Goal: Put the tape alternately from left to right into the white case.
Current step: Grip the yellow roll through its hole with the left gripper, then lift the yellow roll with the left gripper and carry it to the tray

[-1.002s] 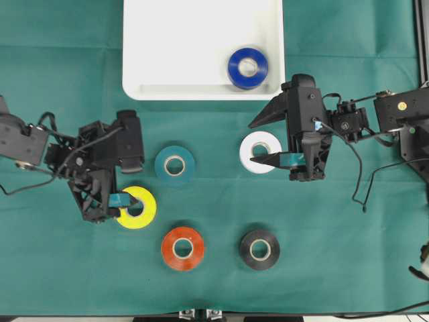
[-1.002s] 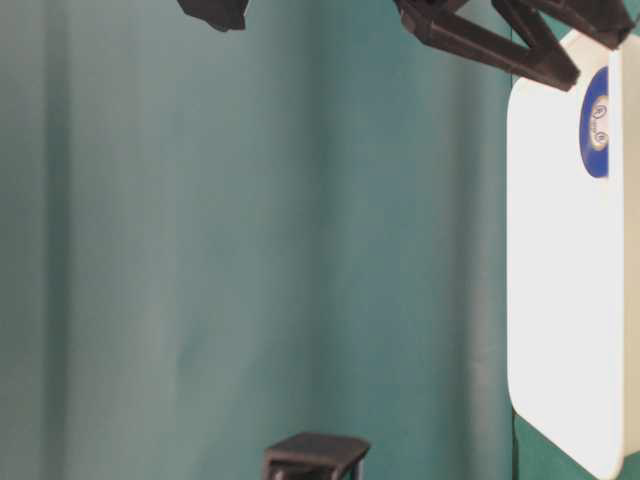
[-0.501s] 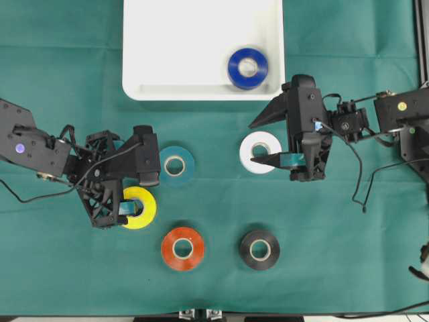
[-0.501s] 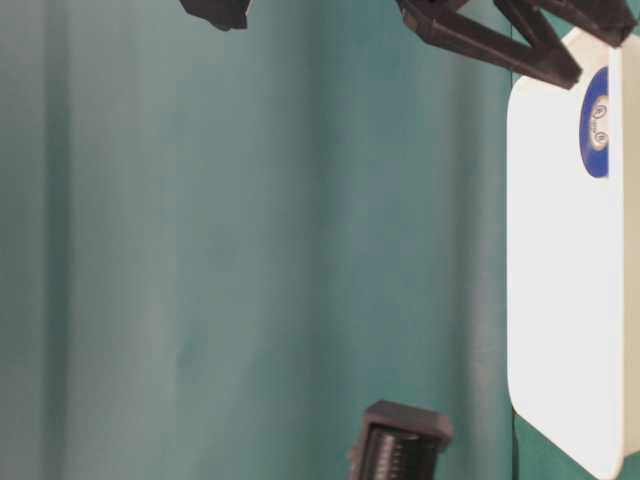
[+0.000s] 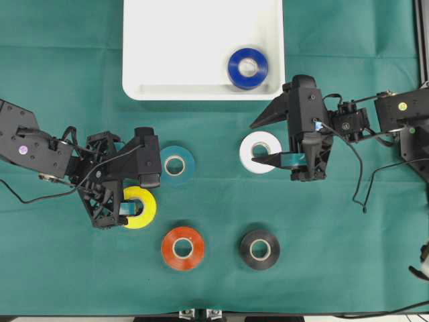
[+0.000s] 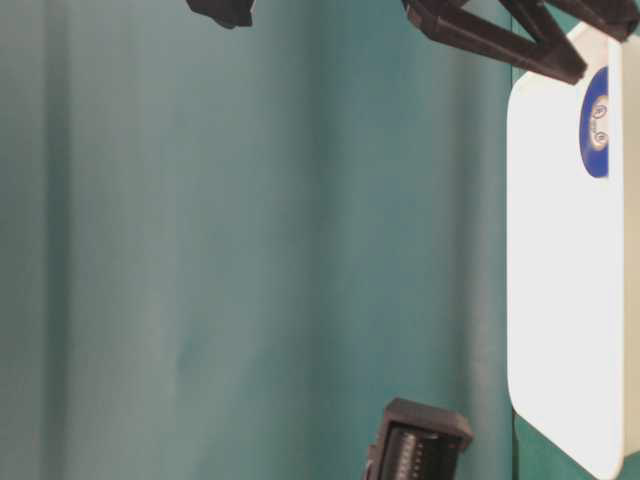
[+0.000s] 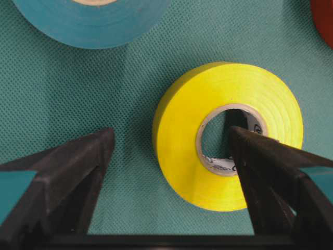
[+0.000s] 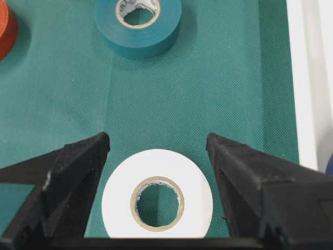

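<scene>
The white case (image 5: 201,40) lies at the back with the blue tape roll (image 5: 247,67) in its right front corner. On the green cloth lie the yellow (image 5: 139,207), teal-green (image 5: 174,164), white (image 5: 261,152), red-orange (image 5: 182,248) and black (image 5: 259,249) rolls. My left gripper (image 7: 170,136) is open at the yellow roll (image 7: 182,135). Its right finger (image 7: 260,172) is down in the core hole, and its left finger (image 7: 78,166) stands clear of the outer wall. My right gripper (image 8: 157,140) is open above the white roll (image 8: 156,172), touching neither side.
The teal-green roll (image 7: 93,23) sits just beyond the left gripper, and the red-orange roll (image 7: 325,21) to its right. The case's rim (image 8: 302,78) runs beyond the right gripper. Black cables (image 5: 358,181) hang by the right arm. The table's front edge (image 5: 301,314) is near.
The left arm came down, putting one finger into the yellow roll's core, and its jaws have narrowed. The right arm and all rolls have stayed put.
</scene>
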{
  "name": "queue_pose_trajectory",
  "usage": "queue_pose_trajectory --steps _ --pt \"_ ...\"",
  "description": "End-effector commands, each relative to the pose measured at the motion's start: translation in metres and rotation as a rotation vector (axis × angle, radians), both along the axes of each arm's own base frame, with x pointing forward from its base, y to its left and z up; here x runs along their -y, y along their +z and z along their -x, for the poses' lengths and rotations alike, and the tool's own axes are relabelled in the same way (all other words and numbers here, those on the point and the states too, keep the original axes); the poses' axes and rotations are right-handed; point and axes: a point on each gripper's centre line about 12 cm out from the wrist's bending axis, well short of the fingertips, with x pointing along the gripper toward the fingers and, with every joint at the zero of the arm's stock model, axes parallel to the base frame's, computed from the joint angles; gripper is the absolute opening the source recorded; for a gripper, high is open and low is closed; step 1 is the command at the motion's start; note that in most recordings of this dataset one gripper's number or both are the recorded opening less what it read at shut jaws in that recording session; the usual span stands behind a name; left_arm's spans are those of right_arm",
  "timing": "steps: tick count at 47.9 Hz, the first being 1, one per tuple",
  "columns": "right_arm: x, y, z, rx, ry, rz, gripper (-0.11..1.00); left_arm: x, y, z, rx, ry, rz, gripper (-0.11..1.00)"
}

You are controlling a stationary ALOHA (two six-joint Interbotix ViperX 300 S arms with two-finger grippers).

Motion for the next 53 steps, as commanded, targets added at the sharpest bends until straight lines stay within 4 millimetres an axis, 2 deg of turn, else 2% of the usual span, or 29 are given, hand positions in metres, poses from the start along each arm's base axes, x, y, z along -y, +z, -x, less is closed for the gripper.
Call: queue_pose_trajectory --steps 1,7,13,34,41,53 --pt "-0.001 0.005 -0.002 0.021 0.004 -0.004 0.81 0.003 0.009 -0.005 0.032 -0.005 0.007 0.35" --pt "-0.001 0.005 -0.002 0.019 0.004 -0.004 0.81 0.003 0.009 -0.006 0.033 -0.008 0.007 0.1" --pt "-0.001 0.005 -0.002 0.019 0.004 -0.004 0.81 0.003 0.01 -0.006 0.036 -0.008 0.008 -0.02" --pt "-0.001 0.005 -0.002 0.019 0.004 -0.004 0.81 0.004 0.018 -0.007 0.058 -0.008 0.014 -0.02" --pt "-0.001 0.005 -0.002 0.019 0.004 -0.004 0.81 0.003 0.037 -0.006 0.097 -0.013 0.023 -0.02" --pt "-0.001 0.005 -0.002 0.021 0.004 -0.004 0.81 0.0 0.08 0.006 0.198 -0.016 0.051 -0.02"
